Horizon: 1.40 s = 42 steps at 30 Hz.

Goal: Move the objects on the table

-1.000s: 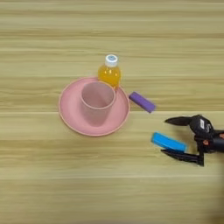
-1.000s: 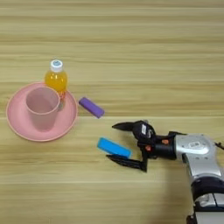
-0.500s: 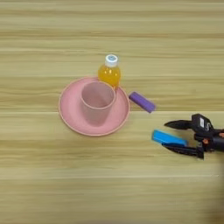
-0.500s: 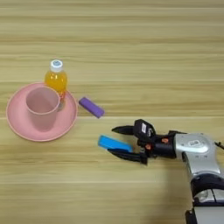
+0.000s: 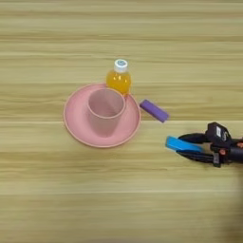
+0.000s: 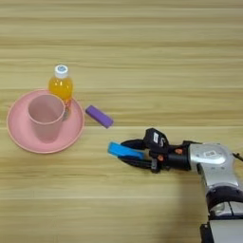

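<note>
Claw point(image 6: 129, 152) clamped on blue bar point(image 6: 124, 150), purple bar point(image 6: 99, 116) near pink plate point(image 6: 14, 138)

I see my right gripper point(image 5: 186, 148) closed around the blue bar point(image 5: 178, 144) on the table point(image 5: 121, 52). The purple bar point(image 5: 154, 110) lies just beside the pink plate point(image 5: 76, 128), which holds a pink cup point(image 5: 105, 110); the juice bottle point(image 5: 118, 79) stands at its far rim.

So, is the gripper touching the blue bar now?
Touching. In the right eye view the two black fingers of the right gripper close on the right end of the blue bar, one above it and one below, with no gap.
</note>
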Each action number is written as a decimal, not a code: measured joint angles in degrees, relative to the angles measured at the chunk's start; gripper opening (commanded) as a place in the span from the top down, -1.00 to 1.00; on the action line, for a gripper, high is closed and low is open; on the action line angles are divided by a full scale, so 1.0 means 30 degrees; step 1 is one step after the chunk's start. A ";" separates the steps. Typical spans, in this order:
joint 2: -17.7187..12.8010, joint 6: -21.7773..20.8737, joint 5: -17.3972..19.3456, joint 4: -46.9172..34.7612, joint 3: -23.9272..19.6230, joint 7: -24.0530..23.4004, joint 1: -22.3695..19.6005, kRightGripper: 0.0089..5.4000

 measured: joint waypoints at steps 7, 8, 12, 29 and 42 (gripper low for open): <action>-0.0030 -0.0077 -0.0001 0.0188 0.0092 -0.0269 -0.0151 0.48; -0.0038 -0.0089 -0.0001 0.0200 0.0107 -0.0281 -0.0163 0.48; -0.0041 -0.0149 -0.0001 0.0257 0.0124 -0.0313 -0.0198 0.48; -0.0037 -0.0061 0.1108 -0.1058 -0.0963 0.0083 0.0099 0.48; 0.0069 0.0417 0.1740 -0.2115 -0.2084 -0.1942 -0.0380 0.48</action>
